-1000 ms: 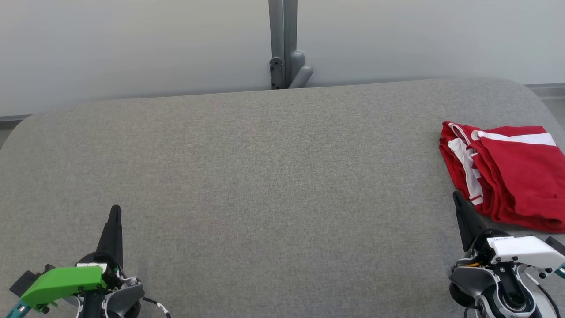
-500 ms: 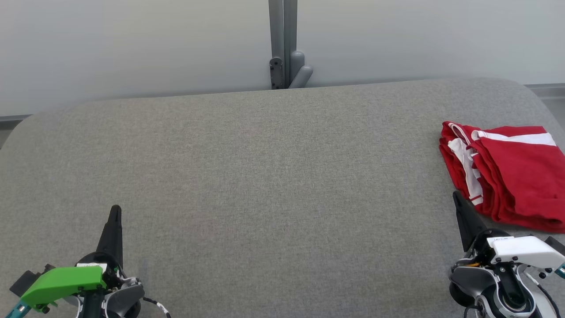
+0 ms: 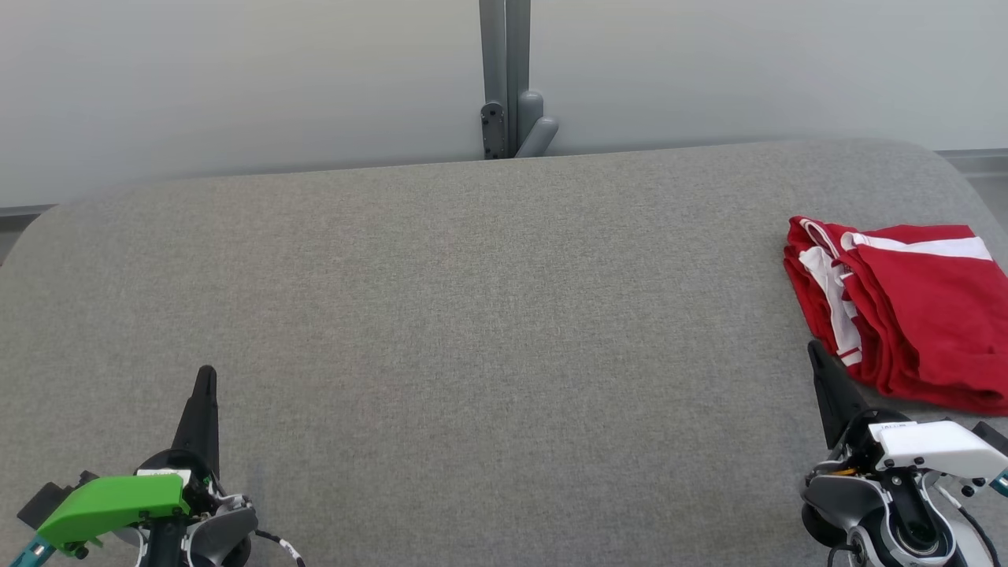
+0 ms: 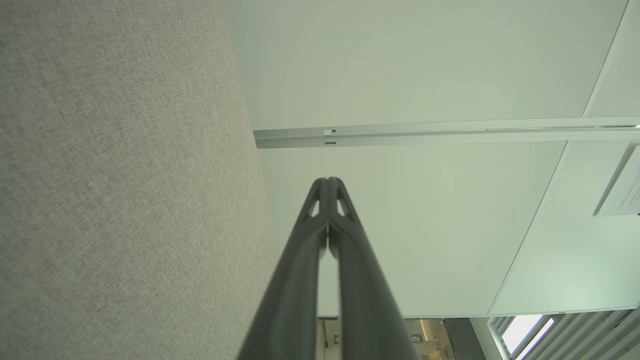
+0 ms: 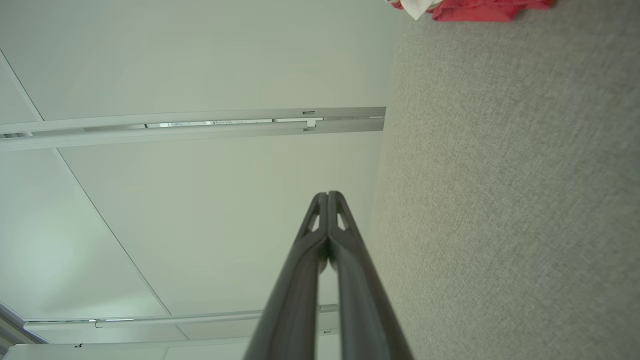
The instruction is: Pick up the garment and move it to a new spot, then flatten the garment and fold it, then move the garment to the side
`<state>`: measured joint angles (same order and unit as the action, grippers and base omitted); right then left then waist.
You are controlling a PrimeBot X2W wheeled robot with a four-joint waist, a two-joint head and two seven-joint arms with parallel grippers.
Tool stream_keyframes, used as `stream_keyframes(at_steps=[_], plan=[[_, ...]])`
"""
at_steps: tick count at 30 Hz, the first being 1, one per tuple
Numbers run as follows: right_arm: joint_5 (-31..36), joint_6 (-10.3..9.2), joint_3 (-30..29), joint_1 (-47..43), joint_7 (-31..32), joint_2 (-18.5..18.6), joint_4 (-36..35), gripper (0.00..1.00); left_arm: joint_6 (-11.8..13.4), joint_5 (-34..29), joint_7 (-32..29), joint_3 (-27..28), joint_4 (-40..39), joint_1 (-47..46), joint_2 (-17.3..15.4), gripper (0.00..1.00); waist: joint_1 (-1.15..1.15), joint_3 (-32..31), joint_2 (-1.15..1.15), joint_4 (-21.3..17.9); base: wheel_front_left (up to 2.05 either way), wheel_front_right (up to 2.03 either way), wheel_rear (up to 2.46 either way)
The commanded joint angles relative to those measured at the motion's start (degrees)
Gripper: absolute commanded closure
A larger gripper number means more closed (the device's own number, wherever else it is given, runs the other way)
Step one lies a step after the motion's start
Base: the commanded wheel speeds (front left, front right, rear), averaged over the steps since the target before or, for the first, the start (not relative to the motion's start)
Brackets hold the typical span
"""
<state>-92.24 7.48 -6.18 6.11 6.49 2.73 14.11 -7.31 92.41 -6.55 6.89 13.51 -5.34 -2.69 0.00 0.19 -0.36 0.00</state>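
step: garment (image 3: 917, 315) looks folded, just beyond right gripper (image 3: 814, 353); likely done
tools: right and left gripper (image 3: 205, 376) pinched closed, empty
next: none, seemingly

No readable text anywhere. The white sticker (image 3: 891, 426) on the body of the right gripper (image 3: 812, 347) carries a short dark print, too small to make out. The wall sign (image 4: 625, 192) in the left wrist view has several lines of print, too blurred to read.
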Motion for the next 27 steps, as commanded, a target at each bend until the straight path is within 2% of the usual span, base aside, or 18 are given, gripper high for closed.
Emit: stream_keyframes(at_steps=[1, 27], plan=[[-0.4, 0.02, -0.1, 0.2, 0.2, 0.3, -0.3, 1.00, -0.4, 0.1, -0.2, 0.0, 0.0, -0.7, -0.4, 1.00, 0.00, 0.0, 0.36, 0.0, 0.00, 0.00, 0.00], [-0.4, 0.02, -0.1, 0.2, 0.2, 0.3, -0.3, 1.00, -0.4, 0.1, -0.2, 0.0, 0.0, -0.7, -0.4, 1.00, 0.00, 0.0, 0.36, 0.0, 0.00, 0.00, 0.00]])
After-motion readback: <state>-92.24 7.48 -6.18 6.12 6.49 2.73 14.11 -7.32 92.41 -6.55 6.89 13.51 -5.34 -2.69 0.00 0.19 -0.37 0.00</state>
